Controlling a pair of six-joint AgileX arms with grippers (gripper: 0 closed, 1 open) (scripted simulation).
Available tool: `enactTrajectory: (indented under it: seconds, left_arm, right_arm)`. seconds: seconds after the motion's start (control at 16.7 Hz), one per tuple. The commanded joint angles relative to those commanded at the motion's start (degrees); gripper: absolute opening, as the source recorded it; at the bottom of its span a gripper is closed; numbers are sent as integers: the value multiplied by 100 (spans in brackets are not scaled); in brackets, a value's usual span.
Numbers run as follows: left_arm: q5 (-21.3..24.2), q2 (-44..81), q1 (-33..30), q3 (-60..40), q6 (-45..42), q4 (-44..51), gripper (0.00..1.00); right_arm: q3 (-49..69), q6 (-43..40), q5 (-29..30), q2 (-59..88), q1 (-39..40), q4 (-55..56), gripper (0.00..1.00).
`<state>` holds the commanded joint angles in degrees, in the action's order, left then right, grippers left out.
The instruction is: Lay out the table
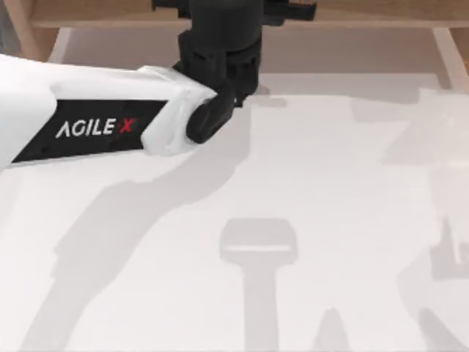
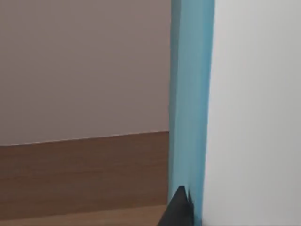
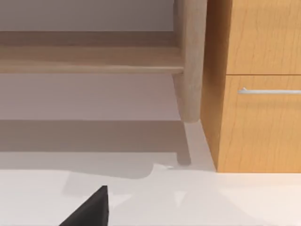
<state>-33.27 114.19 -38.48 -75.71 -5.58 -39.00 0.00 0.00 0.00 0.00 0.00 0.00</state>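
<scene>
**Bare tabletop, left arm reaching to the far side**

Surface: the table (image 1: 308, 220), a plain matte white top, spreads across nearly the whole top view, crossed only by grey shadows of the arms. Nothing set out on it can be seen. At its far side stand a pale wooden shelf (image 1: 95, 22) and, before it, a strip of the same top in shadow.

Left arm (image 1: 80, 117): white shell lettered AGILE X, entering from the top view's left and ending in a black wrist housing (image 1: 220, 51) over the table's far side, near the middle. Its wrist view shows a dark fingertip (image 2: 178, 209) against an upright light-blue panel (image 2: 190, 94), with a white surface beside it and a brown wooden band (image 2: 84, 174) lower down. What the blue panel belongs to cannot be told. Whether the left gripper's fingers stand apart or together cannot be told.

Right arm: its wrist view shows one dark fingertip (image 3: 91, 209) low over the white top, facing a round pale post (image 3: 190, 61) and a wooden cabinet (image 3: 258, 84) with a metal drawer handle (image 3: 268, 91). Finger state: cannot tell.

Step in hand, as judged: fetching a first item from the far side; layout not yet begun. To do it well, approach squarely to the blue panel, close only once both fingers flank it, and lift clear of the shelf before carrying inward.
</scene>
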Motion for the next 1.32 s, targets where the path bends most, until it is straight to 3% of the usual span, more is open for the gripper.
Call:
enactTrajectory:
  seconds: [0.24,0.48,0.96,1.32]
  left_arm:
    - [533,-1084,329,1055,-904,351,0]
    - [1186,-2301,1055,2281,-2145,729,0]
    - [2802,-3466,3358,4335,-5120,1250,0]
    - [4200,-2930,5235,4378,-7232,1069,0]
  right_arm:
    - [0,0,0,0,0,0,100]
    - [0,0,0,0,0,0,100]
    - [0,0,0,0,0,0,100]
    - [0,0,0,0,0,0,100]
